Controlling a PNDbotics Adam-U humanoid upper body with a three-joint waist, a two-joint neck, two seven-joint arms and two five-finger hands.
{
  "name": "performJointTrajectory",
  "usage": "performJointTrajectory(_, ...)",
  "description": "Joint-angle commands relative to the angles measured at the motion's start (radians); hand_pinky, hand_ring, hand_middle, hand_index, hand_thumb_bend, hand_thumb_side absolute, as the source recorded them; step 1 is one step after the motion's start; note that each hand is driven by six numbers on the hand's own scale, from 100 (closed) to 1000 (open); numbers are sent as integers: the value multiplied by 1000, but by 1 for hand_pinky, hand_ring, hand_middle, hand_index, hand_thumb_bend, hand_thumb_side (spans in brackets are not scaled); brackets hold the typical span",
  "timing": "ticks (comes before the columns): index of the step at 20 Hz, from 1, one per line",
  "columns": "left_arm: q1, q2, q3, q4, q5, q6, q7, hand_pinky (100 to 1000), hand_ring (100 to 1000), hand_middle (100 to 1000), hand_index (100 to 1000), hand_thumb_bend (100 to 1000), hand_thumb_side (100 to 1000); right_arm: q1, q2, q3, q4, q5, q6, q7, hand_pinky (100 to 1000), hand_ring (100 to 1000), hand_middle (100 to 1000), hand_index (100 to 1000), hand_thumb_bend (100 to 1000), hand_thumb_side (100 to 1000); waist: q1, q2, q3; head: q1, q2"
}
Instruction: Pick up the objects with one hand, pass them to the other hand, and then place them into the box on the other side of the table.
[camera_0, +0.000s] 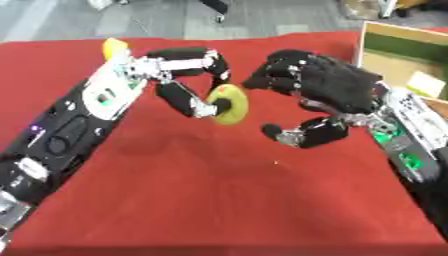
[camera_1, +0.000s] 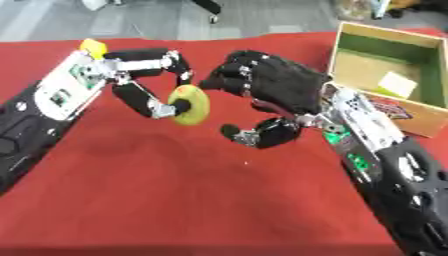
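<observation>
My left hand (camera_0: 188, 75) comes in from the left and pinches a yellow-green disc (camera_0: 230, 104) between thumb and fingers, holding it above the red tabletop. My right hand (camera_0: 324, 95) hovers just to the right of the disc, fingers spread and thumb low, not touching it. A wooden box (camera_1: 385, 75) stands at the right edge of the table; a pale yellow item (camera_1: 395, 83) lies inside it. A small yellow object (camera_0: 114, 47) sits behind my left forearm near the far left.
The red cloth (camera_0: 227, 200) covers the table, with bare cloth in front of both hands. A patterned logo is printed on the box's near wall. Grey floor runs beyond the far edge.
</observation>
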Motion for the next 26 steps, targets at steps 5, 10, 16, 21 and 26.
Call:
performJointTrajectory(5,-32,-10,26,7,-3,-193,-201,658,423,378,502,100,324,-33,18,-10,40,118,49,-111,875,791,769,909,335,362,13,-13,4,-7,-3)
performJointTrajectory(10,-35,-23,38,36,-20,-193,-201,658,424,380,503,100,317,-37,24,-3,39,121,58,-120,875,794,758,897,300,366,11,-12,5,-8,-3)
performJointTrajectory(16,-41,-42,51,59,-30,-196,-201,658,423,379,504,100,311,-37,29,9,32,84,41,-91,879,803,760,892,263,386,10,-10,5,-9,-3)
performJointTrajectory(21,-46,-51,53,63,-30,-197,-201,658,423,380,504,100,310,-36,33,17,29,67,18,-66,882,809,760,893,241,395,9,-8,4,-9,-3)
performJointTrajectory(26,-50,-65,54,67,-26,-197,-201,659,423,380,505,100,322,-35,39,22,29,48,5,-49,880,808,751,880,226,373,9,-6,4,-8,-3)
